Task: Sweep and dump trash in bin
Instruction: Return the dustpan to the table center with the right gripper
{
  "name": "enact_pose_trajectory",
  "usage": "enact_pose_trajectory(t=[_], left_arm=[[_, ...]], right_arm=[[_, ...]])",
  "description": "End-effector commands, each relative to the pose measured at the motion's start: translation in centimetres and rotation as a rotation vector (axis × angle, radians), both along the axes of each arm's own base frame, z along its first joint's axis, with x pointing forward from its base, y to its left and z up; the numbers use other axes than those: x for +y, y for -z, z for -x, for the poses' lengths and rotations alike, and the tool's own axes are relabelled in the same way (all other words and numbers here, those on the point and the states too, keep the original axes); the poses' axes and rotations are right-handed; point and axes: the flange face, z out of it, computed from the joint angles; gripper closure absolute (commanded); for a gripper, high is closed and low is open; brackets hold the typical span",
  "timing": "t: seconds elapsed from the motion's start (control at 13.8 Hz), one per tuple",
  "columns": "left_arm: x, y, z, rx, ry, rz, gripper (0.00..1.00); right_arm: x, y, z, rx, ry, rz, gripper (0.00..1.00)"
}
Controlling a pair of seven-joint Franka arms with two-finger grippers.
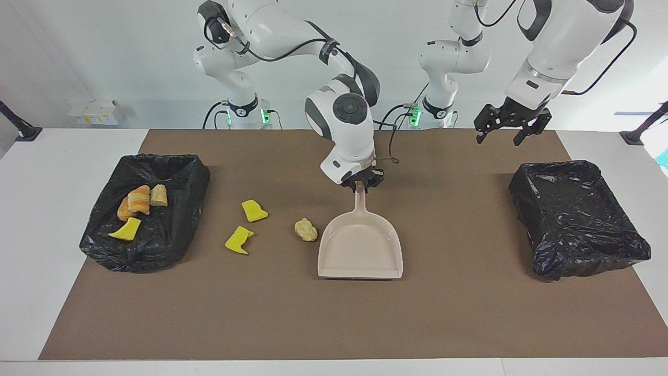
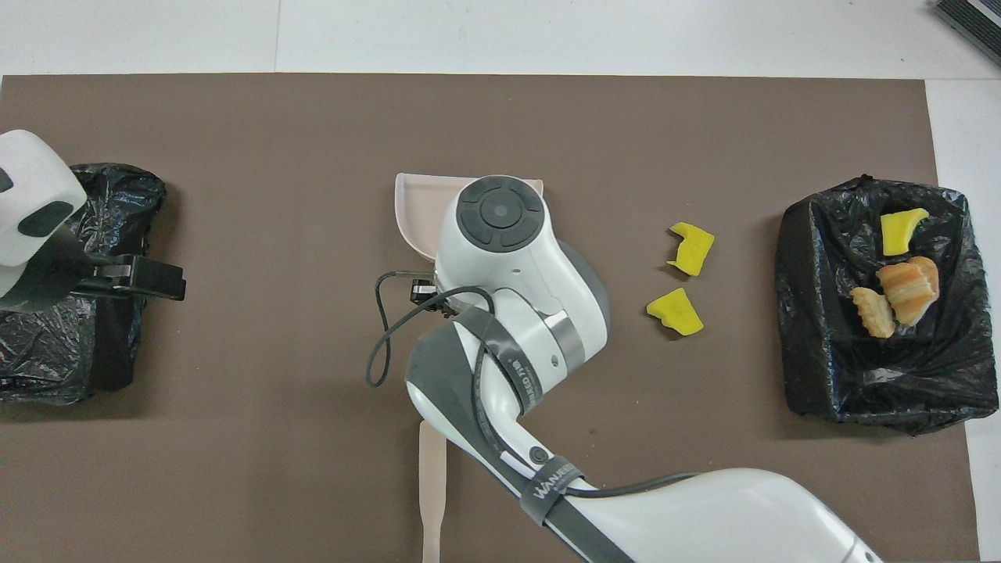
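Right gripper [image 1: 360, 184]: clamped on the handle of the beige dustpan [image 1: 361, 250], near the middle of the brown mat [image 1: 334, 313]. The pan was held above the mat, its open mouth turned away from the robots. In the overhead view the arm covered most of the pan, leaving only one corner [image 2: 413, 205] in sight.

Left gripper [image 1: 511, 129]: fingers apart, holding nothing, raised over the mat just beside the black-lined bin at the left arm's end [image 1: 579, 219].

Trash, loose on the mat: two yellow sponge pieces, one [image 1: 254, 210] nearer to the robots than the other [image 1: 238, 240], both lying between the dustpan and the bin at the right arm's end [image 1: 151, 250]; one tan crusty lump [image 1: 305, 230] just beside the dustpan's wall, toward the right arm's end.

Trash, in the bin at the right arm's end: one yellow wedge [image 1: 126, 230], one orange-brown crust [image 1: 136, 201] and one paler bread lump [image 1: 159, 195], lying together on the black liner.

Brush [image 2: 432, 489]: only its beige handle showed in the overhead view, lying on the mat nearer to the robots than the dustpan, partly under the right arm.
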Motion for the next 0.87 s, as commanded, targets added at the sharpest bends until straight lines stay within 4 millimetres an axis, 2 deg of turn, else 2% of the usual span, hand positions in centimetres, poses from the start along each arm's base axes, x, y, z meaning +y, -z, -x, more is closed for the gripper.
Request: enact_pose_trajectory(t=[0.0, 0.07, 0.14, 0.22, 0.29, 0.36, 0.58, 0.8], left_arm=[[1.7, -0.5, -0.5, -0.03, -0.021, -0.014, 0.0], [2.5, -0.4, -0.6, -0.03, -0.036, -0.014, 0.0], [2.9, -0.4, -0.5, -0.027, -0.054, -0.013, 0.0], [3.1, -0.4, -0.4, -0.021, -0.062, -0.014, 0.0], [3.0, -0.4, -0.3, -0.015, -0.065, -0.014, 0.0], [3.0, -0.5, -0.3, -0.016, -0.065, -0.014, 0.0], [2.9, -0.6, -0.3, -0.016, -0.063, -0.016, 0.0], [3.2, -1.0, -0.6, -0.034, -0.069, -0.028, 0.0]], right_arm=[[1.3, 1.3, -1.2, -0.003, 0.022, -0.016, 1.0], [1.7, 1.6, -0.8, -0.003, 0.011, -0.009, 1.0], [1.9, 1.5, -0.7, -0.006, 0.013, -0.015, 0.93], [1.6, 1.6, -0.9, -0.008, 0.016, -0.015, 0.25], [1.7, 1.6, -0.9, -0.017, 0.01, -0.019, 0.0], [1.9, 1.2, -0.9, -0.035, 0.008, -0.031, 0.0], [0.7, -0.8, -0.8, -0.039, 0.013, -0.031, 0.0], [-0.3, -3.6, 0.1, -0.031, -0.001, -0.033, 0.0]])
